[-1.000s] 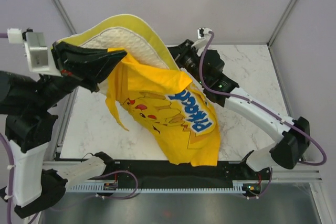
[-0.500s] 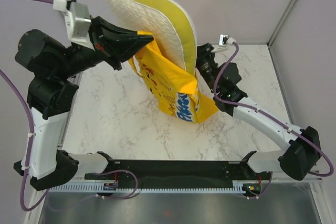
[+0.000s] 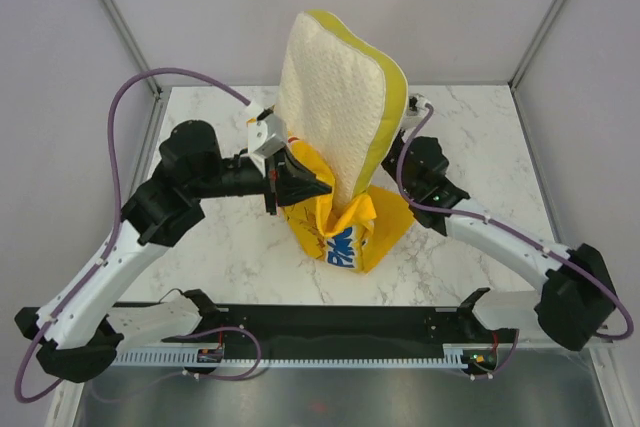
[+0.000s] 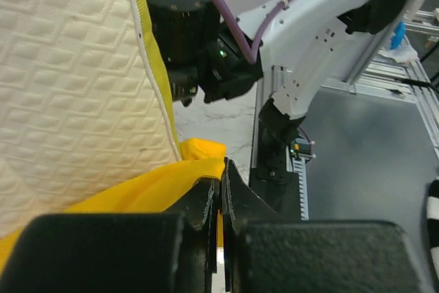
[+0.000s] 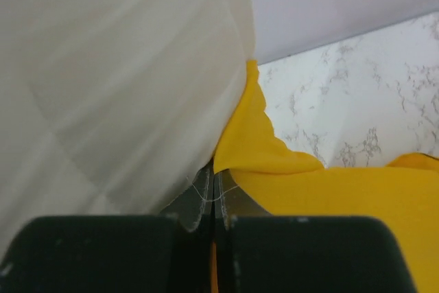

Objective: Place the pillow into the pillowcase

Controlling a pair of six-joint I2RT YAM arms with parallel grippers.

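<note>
The pillow [image 3: 335, 107] stands upright in the middle, white quilted with a yellow edge band; its lower end sits inside the yellow pillowcase [image 3: 345, 232], which is bunched low around it. My left gripper [image 3: 318, 187] is shut on the pillowcase's left rim; the left wrist view shows the yellow cloth [image 4: 158, 183] pinched in the left gripper [image 4: 221, 169] beside the pillow [image 4: 68, 94]. My right gripper [image 3: 392, 159] is shut on the pillowcase's right rim; the right wrist view shows cloth [image 5: 267, 162] held in the right gripper [image 5: 212, 180] against the pillow [image 5: 116, 80].
The marble table [image 3: 200, 247] lies under the work. Grey enclosure walls [image 3: 60, 67] stand on left, back and right. A black rail [image 3: 330, 322] with the arm bases runs along the near edge.
Both grippers have come down and to the right with the pillowcase rim. The pillow has swung from tilted left to upright, and the case now hangs bunched around its lower end.
</note>
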